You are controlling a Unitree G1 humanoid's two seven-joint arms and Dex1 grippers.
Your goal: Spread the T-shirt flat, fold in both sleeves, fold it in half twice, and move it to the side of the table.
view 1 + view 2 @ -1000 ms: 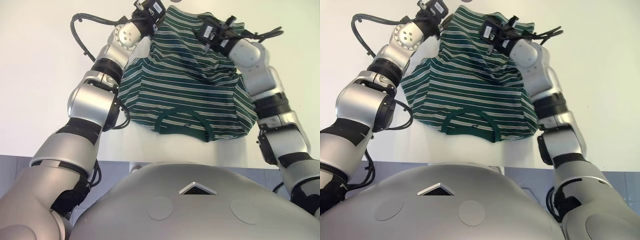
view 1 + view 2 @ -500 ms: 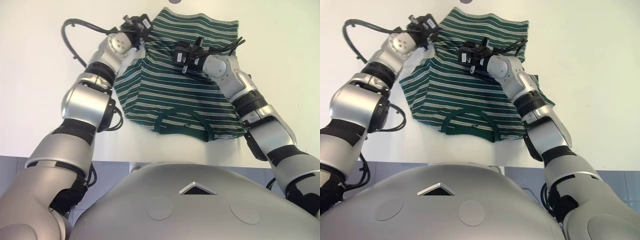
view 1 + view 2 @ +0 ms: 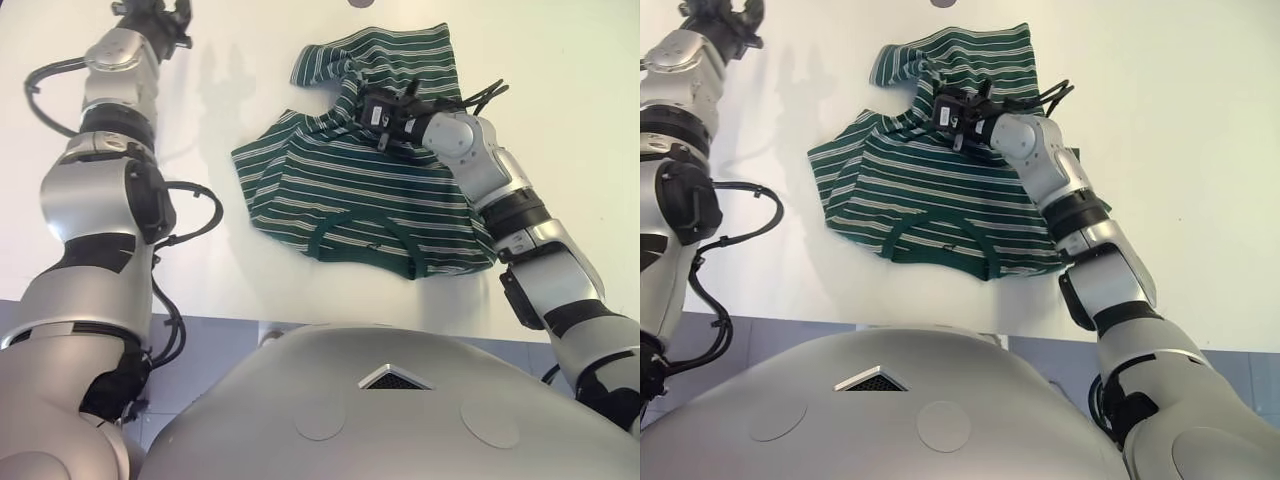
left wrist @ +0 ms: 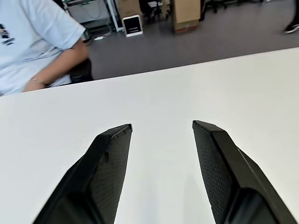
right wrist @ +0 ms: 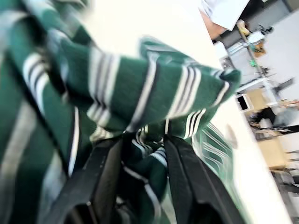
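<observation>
Neckline [image 3: 366,243]: the nearest part, on the robot's side of the right hand. It lies flat on the worktop [image 3: 560,120] with the opening facing up.
T-shirt [image 3: 340,185]: green with pale stripes. It lies under and around the right hand, well apart from the left hand. The body is rumpled and uneven at the edges, not yet spread.
Right hand [image 5: 145,161]: rests on the cloth in the far half of the shirt. Its fingers [image 5: 105,179] are narrowed onto a ridge of striped fabric pinched between them. The hold looks meant to drag that gathered part outward so the body flattens.
Hem end [image 3: 400,50]: just beyond the right hand. It is twisted, with one corner curled over toward the left-hand side, probably drawn up by the pinch.
Left hand [image 4: 162,126]: farthest out, well off to the left of the right hand. It hangs over bare worktop with its fingers wide and nothing between them, so it is free to take another edge.
Stage (judged): spreading. Sleeves and halving folds are not yet done.
</observation>
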